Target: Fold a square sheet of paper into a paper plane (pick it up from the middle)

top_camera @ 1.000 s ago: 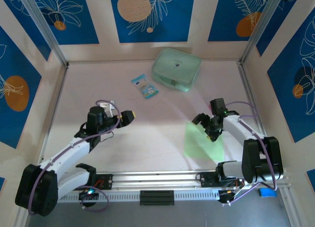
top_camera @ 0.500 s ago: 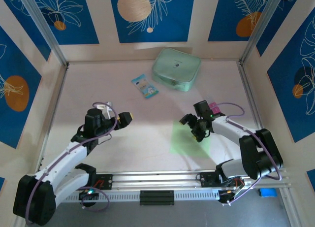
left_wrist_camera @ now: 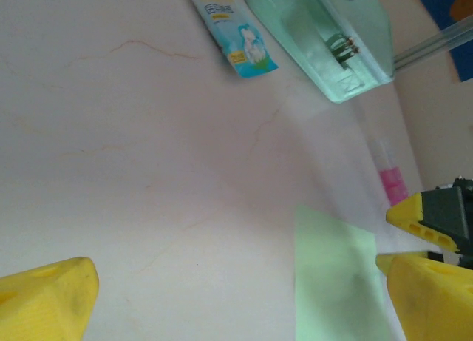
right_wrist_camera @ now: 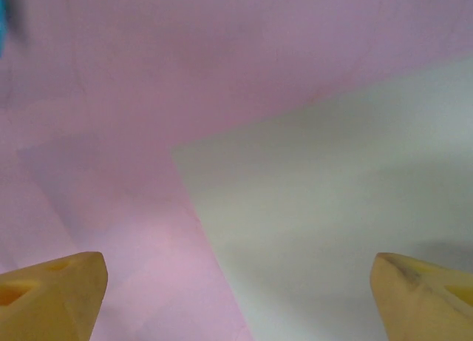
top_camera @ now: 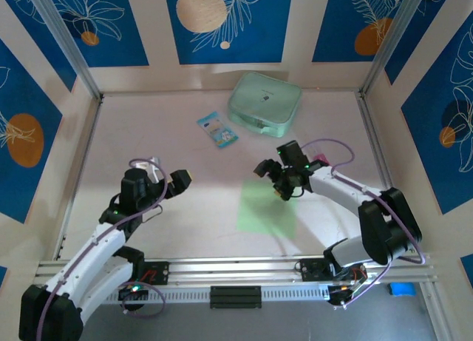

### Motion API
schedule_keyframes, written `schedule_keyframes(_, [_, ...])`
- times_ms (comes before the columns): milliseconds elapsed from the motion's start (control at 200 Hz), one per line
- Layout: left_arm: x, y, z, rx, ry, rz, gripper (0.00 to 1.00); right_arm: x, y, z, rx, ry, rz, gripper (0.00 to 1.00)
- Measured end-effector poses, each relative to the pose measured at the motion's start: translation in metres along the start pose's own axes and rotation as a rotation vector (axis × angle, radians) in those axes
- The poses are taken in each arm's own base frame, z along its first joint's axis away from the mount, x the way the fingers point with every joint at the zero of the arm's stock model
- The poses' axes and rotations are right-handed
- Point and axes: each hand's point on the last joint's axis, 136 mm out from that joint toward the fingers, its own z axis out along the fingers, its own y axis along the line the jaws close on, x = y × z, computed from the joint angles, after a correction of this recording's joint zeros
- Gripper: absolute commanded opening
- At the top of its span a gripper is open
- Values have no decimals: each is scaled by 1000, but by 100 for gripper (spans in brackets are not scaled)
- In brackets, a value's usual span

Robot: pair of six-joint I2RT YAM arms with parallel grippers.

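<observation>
The square sheet of paper (top_camera: 267,208) lies flat on the table near the middle, pale green and unfolded. My right gripper (top_camera: 275,181) hovers low over the sheet's far left corner, open. In the right wrist view its yellow fingertips (right_wrist_camera: 52,293) stand wide apart over the paper (right_wrist_camera: 332,208), whose corner and edge run between them. My left gripper (top_camera: 168,175) is open to the left of the sheet, apart from it. The left wrist view has the paper (left_wrist_camera: 332,282) at the lower right, with nothing between that gripper's fingers (left_wrist_camera: 44,296).
A thick mint-green zip case (top_camera: 264,104) sits at the back of the table, with a small blue-and-white packet (top_camera: 217,129) to its left. Both also appear in the left wrist view, the case (left_wrist_camera: 325,38) beside the packet (left_wrist_camera: 229,30). Frame posts and walls bound the table.
The right gripper has swept left and away from the near edge, and the sheet has slid left with it. The left arm has drawn back a little toward the left.
</observation>
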Motion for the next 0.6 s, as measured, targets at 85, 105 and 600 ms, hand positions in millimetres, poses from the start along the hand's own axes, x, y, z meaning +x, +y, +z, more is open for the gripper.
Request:
schedule_keyframes(85, [5,-4,1,45,10,-22,100,-11,-7,-9,-14,10,-66,91])
schedule_keyframes(105, [7,-5,2,54,15,-26,100,-13,-8,-10,-16,13,-77,90])
schedule_keyframes(600, [18,-15,5,102,109,-51,100,35,-35,27,31,241,-214,84])
